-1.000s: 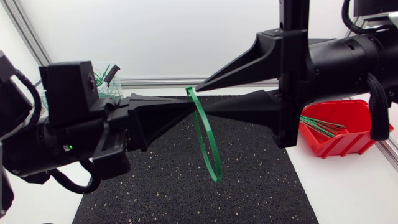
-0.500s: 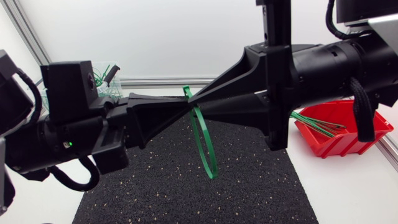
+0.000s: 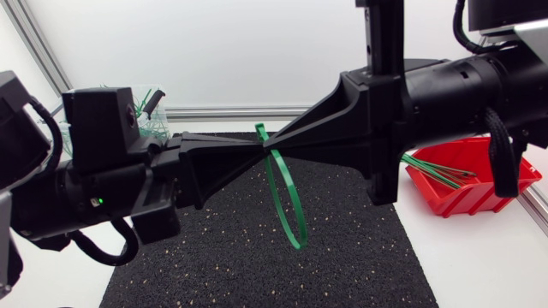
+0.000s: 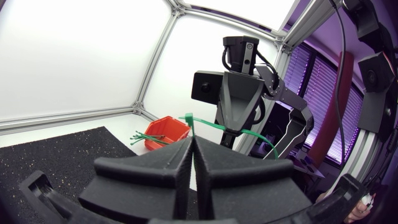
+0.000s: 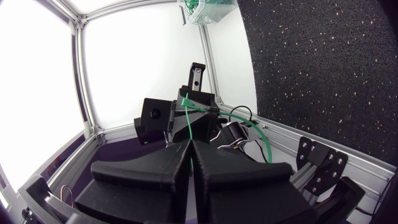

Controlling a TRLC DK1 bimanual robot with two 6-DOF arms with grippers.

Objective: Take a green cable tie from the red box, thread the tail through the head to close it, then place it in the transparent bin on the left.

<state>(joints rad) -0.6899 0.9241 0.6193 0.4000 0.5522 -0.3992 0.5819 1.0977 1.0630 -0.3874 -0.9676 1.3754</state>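
black mat (image 3: 257,265) mid-table, under both arms. left gripper (image 3: 255,146) and right gripper (image 3: 271,147) tip to tip above it, each with fingers pressed together on tie. red box (image 3: 479,184) at right, loose ties (image 3: 437,171) inside. clear bin (image 3: 151,109) far left, behind left arm. tie (image 3: 296,241) closed in loop; hangs from pinch, head above tips.

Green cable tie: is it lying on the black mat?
No, the cable tie hangs above the mat, pinched by the left claw and right claw.
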